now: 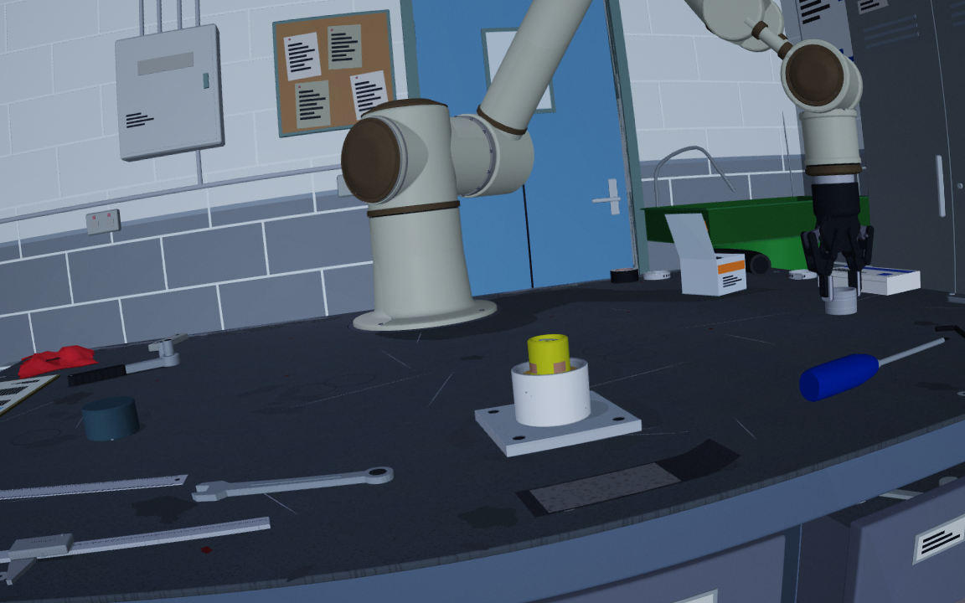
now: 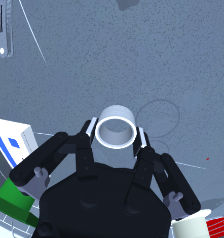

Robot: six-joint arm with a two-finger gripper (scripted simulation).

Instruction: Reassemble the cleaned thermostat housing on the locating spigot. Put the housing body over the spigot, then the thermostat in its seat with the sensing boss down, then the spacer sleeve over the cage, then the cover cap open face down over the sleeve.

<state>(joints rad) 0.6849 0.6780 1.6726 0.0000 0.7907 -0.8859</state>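
Note:
The spacer sleeve, a short pale grey open ring, stands upright on the dark bench at the far right. I grip it with my gripper, coming straight down from above. Mid-bench, the white housing body sits on the grey base plate, and the yellow thermostat stands up out of it. The dark blue cover cap rests on the bench far to the left.
A white and blue box lies just behind the sleeve, with a green bin and a white carton beyond. A blue-handled screwdriver lies between sleeve and housing. Wrenches, rulers and a caliper lie front left.

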